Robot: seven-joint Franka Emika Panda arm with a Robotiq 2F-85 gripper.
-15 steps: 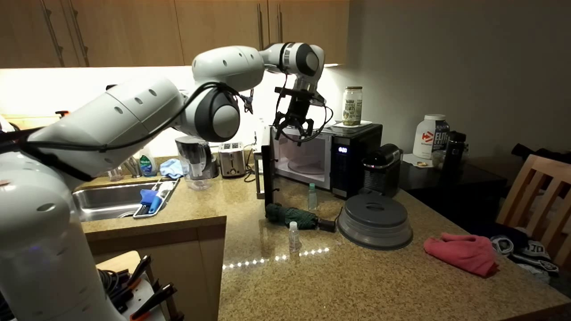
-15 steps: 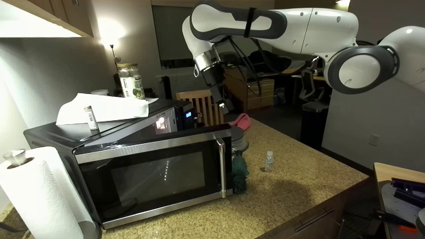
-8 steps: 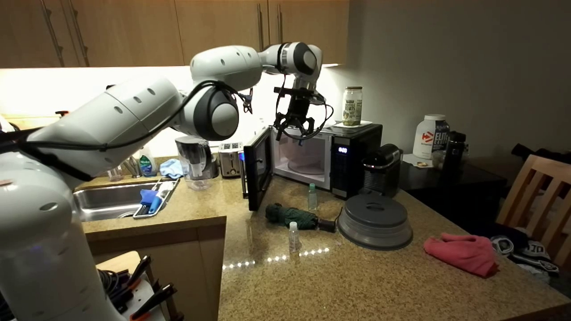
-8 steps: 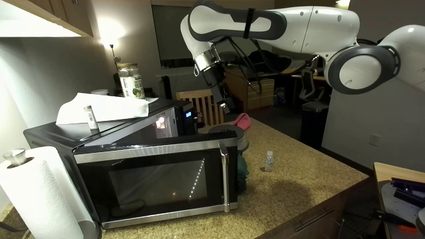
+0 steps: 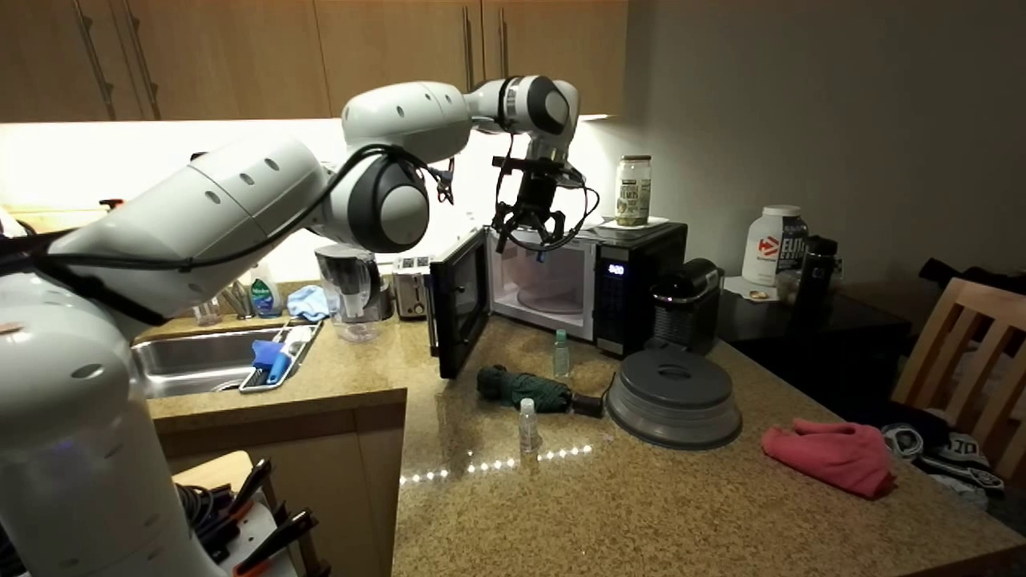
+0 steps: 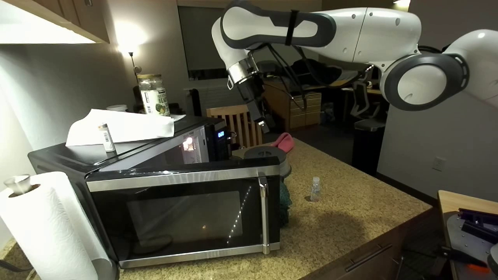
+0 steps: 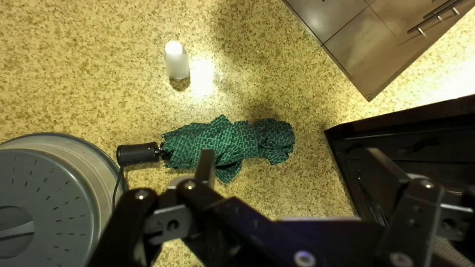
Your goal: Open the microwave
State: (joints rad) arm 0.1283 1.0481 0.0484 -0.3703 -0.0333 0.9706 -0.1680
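Note:
The black microwave stands on the counter with its door swung wide, so the pale interior shows. In an exterior view the door's outer face and its upright silver handle are visible. My gripper hangs in front of the microwave's mouth, above the counter, apart from the handle. From the wrist, the open gripper has widely spread fingers with nothing between them. At the right of that view lies the dark door, below the right finger.
A folded green umbrella and a small white-capped bottle lie in front of the microwave. A green-capped bottle, a grey domed cover and a coffee maker are close by. Paper towels stand beside the door's hinge side.
The microwave door has swung further outward, away from the microwave's mouth, mostly in the earlier half second. The arm shifted only slightly; the gripper stayed open.

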